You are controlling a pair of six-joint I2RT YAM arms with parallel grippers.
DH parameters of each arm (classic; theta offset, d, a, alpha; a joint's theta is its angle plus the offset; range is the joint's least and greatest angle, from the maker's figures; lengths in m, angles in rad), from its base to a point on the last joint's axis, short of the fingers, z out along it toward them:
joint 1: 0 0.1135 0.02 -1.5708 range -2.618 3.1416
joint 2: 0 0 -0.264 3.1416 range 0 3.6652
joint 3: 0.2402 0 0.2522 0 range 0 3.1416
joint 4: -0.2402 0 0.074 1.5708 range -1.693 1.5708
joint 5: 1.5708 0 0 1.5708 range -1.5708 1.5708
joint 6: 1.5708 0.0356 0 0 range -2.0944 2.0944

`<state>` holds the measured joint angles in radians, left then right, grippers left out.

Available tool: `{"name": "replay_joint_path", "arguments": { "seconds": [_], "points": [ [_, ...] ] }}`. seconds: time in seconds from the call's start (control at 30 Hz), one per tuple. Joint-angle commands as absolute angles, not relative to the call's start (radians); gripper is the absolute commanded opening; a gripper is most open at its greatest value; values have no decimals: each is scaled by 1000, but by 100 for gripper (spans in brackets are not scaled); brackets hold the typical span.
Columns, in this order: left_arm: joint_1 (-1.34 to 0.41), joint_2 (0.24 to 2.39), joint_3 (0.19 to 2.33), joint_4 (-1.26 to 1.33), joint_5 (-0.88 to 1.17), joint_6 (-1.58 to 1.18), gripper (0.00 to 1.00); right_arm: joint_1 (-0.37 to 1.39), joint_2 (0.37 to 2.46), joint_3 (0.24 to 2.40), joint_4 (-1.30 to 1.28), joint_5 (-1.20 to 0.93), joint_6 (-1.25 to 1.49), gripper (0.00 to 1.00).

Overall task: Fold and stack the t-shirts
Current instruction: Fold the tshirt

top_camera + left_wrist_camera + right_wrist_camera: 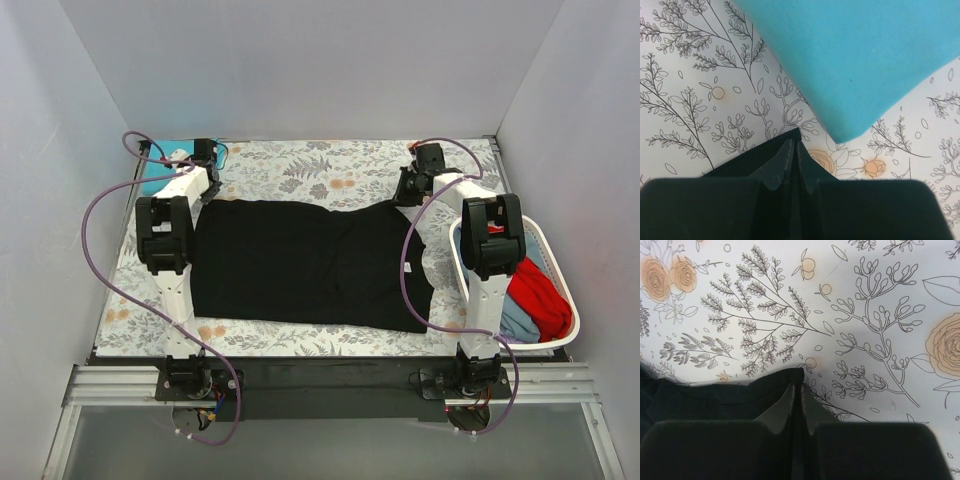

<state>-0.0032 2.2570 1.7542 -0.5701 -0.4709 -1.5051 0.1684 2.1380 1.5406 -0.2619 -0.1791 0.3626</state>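
Observation:
A large black t-shirt (310, 260) lies spread flat across the floral table cover. My left gripper (211, 192) is at its back left corner. In the left wrist view the left gripper (792, 142) is shut, with a point of the black t-shirt (752, 161) pinched between the tips. My right gripper (405, 195) is at the back right corner. In the right wrist view the right gripper (796, 385) is shut on a fold of the black t-shirt (705, 400). A folded teal t-shirt (855, 60) lies just beyond the left gripper, at the back left of the table (160, 172).
A white laundry basket (545, 235) stands at the right edge, beside the right arm. It holds a red t-shirt (535, 290) and a light-blue t-shirt (515, 322). Grey walls close in the table on three sides. Purple cables loop from both arms over the cloth.

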Motion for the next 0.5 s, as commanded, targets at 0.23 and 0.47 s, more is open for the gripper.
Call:
{"name": "replay_joint_path", "arguments": {
  "seconds": [0.23, 0.47],
  "points": [
    [54, 2080, 1672, -506, -431, -1488, 0, 155, 2002, 1490, -247, -127, 341, 5],
    [71, 2036, 1629, -485, -408, -1483, 0, 150, 1960, 1448, -233, -123, 337, 4]
  ]
}}
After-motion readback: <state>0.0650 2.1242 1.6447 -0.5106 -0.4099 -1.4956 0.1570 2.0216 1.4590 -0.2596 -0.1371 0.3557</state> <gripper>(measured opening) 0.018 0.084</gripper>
